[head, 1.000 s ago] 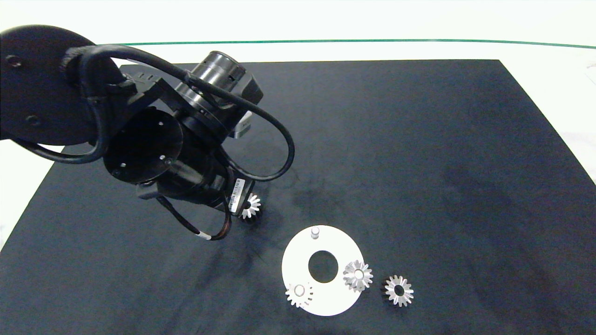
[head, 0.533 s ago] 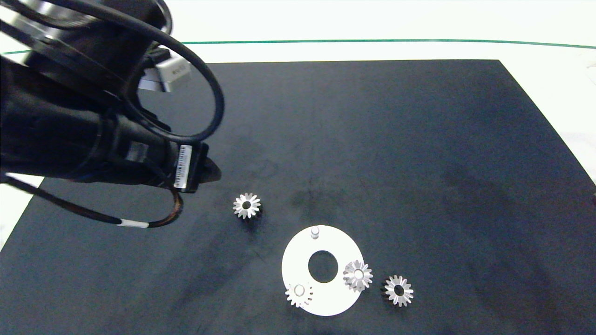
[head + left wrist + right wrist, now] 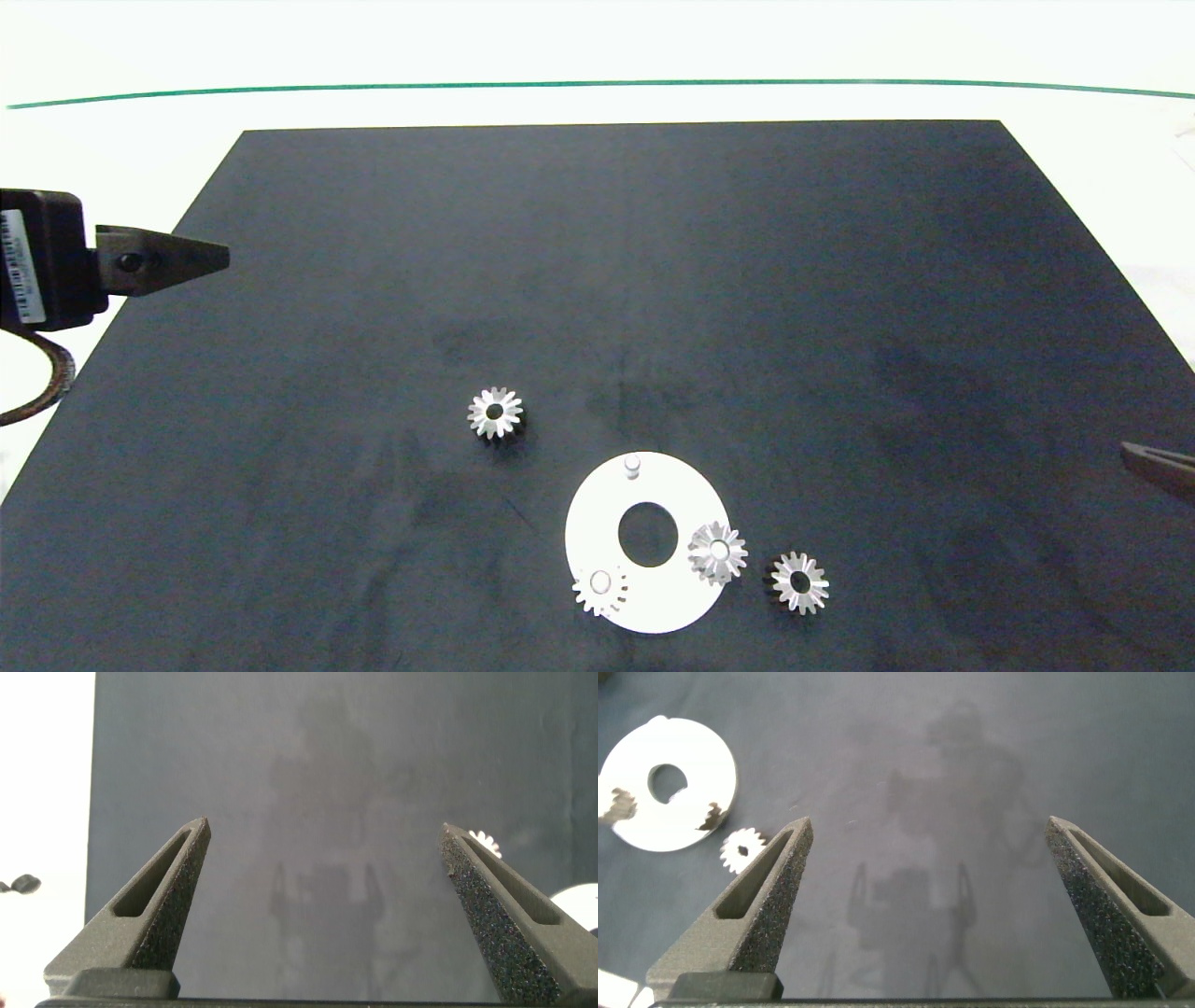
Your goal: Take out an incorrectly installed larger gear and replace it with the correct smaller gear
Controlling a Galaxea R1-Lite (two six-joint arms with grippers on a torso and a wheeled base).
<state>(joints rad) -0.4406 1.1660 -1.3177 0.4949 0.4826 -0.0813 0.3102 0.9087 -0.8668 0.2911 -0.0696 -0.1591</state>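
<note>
Lying free on mat (image 3: 840, 280): larger gear (image 3: 495, 413). Leaving peg (image 3: 632, 464) bare for smaller gear (image 3: 800, 582). Both grippers (image 3: 325, 833) (image 3: 929, 826) spread, empty.

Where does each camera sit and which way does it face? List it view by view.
Head view: above the table, looking down on the black mat; left gripper at the left edge, a right finger tip at the right edge.
Left wrist view: on the left arm, facing the mat between its open fingers.
Right wrist view: on the right arm, facing the mat between its open fingers.
Shared: head and right wrist views both show the white disc.
</note>
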